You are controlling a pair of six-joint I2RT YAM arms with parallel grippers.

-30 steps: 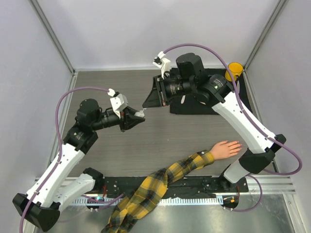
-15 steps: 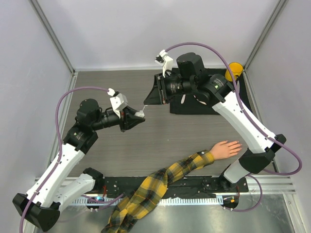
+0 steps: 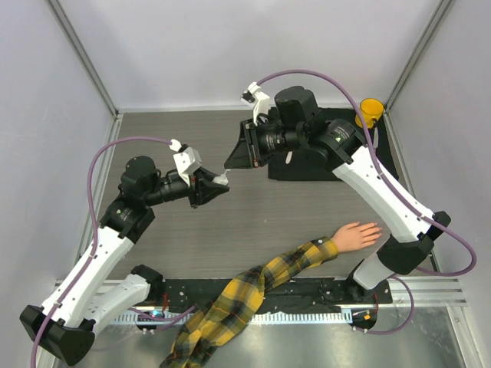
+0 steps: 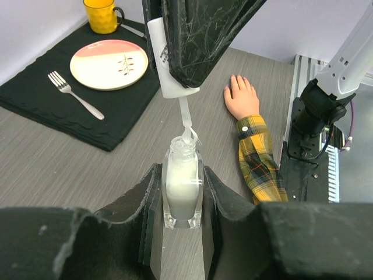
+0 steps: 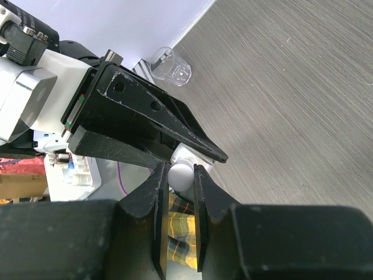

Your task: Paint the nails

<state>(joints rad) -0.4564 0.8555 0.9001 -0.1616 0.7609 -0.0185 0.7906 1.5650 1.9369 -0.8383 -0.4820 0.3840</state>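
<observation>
Right tool (image 3: 232, 162) a touch farther left, toward the bottle (image 4: 182, 181).

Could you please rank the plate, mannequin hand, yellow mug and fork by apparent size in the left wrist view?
1. plate: clearly largest.
2. mannequin hand and yellow mug: about alike; the mug is cropped at the top edge, so unranked.
3. fork: long but thin, smallest.
</observation>
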